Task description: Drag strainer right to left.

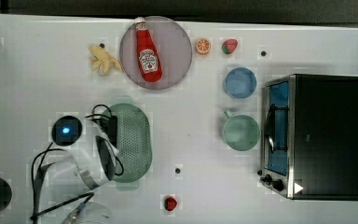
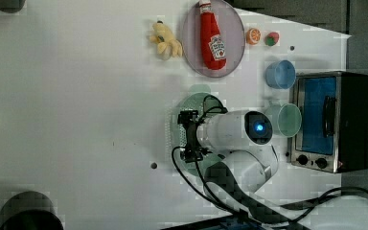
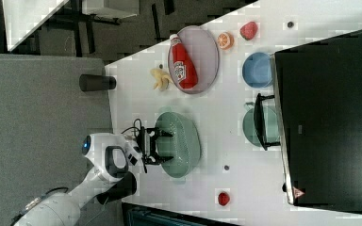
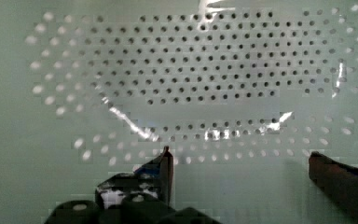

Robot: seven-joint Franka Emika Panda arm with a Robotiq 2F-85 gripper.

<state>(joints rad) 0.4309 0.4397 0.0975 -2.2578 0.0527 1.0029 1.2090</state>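
The strainer point(image 1: 133, 140) is sitting on the white desk point(image 1: 37, 70) toward the top view's left, well apart from the green mug point(image 1: 240, 132) and the toaster oven point(image 1: 319, 135). The pincer point(image 3: 156, 146) is hanging wide open, gripping nothing, inside the rim nearest the arm. Best bet: both fingers are down inside the wall, now in a low, steady pull.

mint-green hole-dotted strainer point(image 1: 135, 140), red ketchup bottle point(image 1: 148, 53)

white arm point(image 3: 106, 162) low, jaws wide apart
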